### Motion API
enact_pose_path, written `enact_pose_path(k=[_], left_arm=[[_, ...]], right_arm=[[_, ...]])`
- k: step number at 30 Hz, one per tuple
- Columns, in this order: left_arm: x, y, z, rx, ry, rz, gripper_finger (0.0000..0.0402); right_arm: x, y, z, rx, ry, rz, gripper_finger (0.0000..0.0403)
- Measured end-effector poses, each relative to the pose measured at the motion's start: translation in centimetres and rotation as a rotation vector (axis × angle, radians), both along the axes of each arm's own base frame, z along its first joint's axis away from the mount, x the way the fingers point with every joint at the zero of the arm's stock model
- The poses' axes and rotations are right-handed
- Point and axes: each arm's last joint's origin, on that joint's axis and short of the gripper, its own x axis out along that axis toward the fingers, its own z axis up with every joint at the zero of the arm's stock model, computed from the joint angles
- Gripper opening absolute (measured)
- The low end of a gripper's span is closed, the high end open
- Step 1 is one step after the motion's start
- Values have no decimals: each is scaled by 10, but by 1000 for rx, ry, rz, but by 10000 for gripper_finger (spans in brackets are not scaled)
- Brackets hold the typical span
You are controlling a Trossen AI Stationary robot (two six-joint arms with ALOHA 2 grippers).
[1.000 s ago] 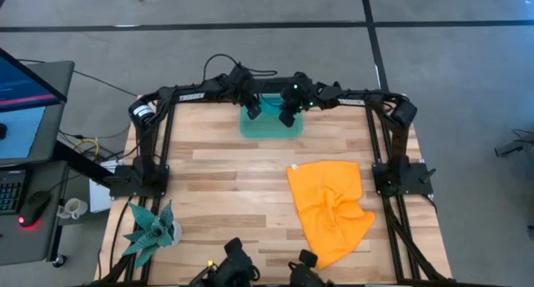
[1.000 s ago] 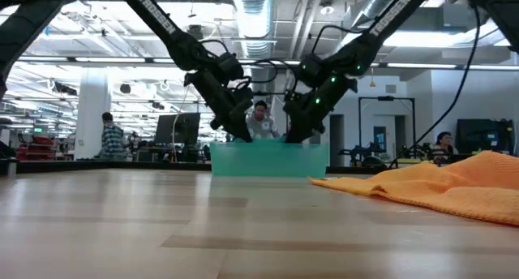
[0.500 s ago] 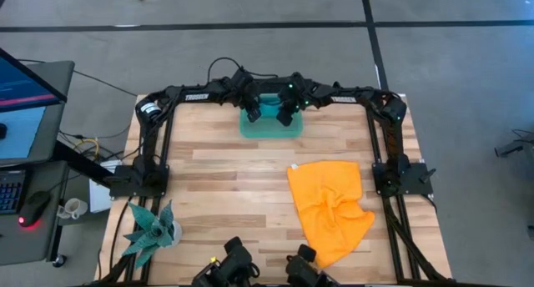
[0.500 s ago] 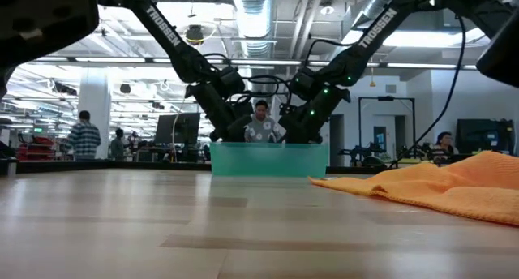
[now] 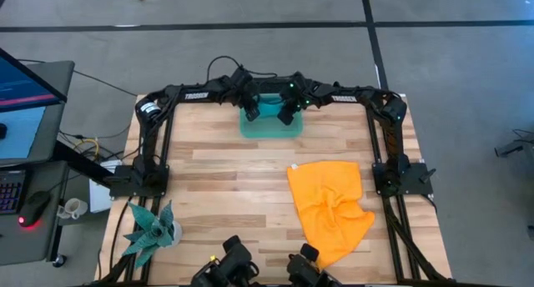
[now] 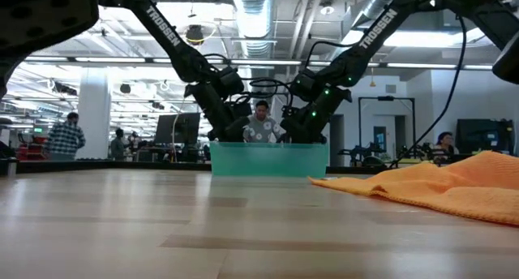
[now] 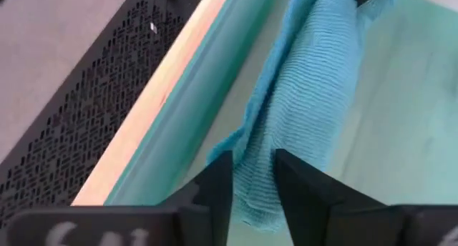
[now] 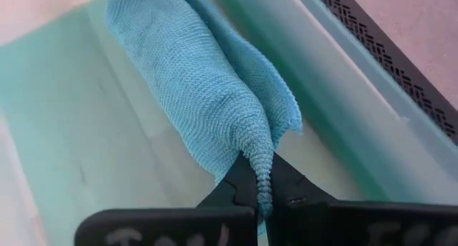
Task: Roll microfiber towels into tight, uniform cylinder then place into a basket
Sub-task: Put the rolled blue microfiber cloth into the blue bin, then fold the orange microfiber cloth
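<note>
A wooden table seen from straight above, with two dark robot arms reaching in from the left and right sides to meet at the upper middle of the frame. There, a small translucent teal-green basket sits at the table's far edge. Both claws dip into it: the left claw at the basket's left end, the right claw at its right end.

Inside the basket lies a teal-blue towel, rolled into a long, loose cylinder along one wall. In the left wrist view, the left claw has its two fingers slightly apart, straddling one end of the roll without clearly squeezing it. In the right wrist view, the right claw is clamped on the other end of the roll, its fingers pressed together on a pinched tip of cloth, with a loose flap of towel folded against the basket wall.

A bright orange towel lies crumpled and unrolled on the table, at lower right of the overhead frame, well apart from the basket. A teal spiky plant figure stands near the table's lower left corner.

From table height, the basket appears at centre, with the orange towel heaped at right. People stand in the room beyond.
</note>
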Motion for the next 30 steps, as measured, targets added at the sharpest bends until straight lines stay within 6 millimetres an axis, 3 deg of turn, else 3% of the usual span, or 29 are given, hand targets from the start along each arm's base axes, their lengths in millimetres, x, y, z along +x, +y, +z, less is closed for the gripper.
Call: enact_pose_path(k=[8, 18, 24, 30], left_arm=[[6, 1, 29, -63, 21, -89, 132], [4, -3, 31, -124, 17, -128, 121], [-1, -7, 50, -89, 9, -128, 117], [-10, -15, 80, -43, -25, -126, 116]], right_arm=[[0, 0, 0, 7, -2, -9, 49], [-2, 0, 2, -1, 10, -30, 163], [-7, 1, 21, -1, -23, -61, 209], [-17, 13, 52, 7, -13, -50, 221]])
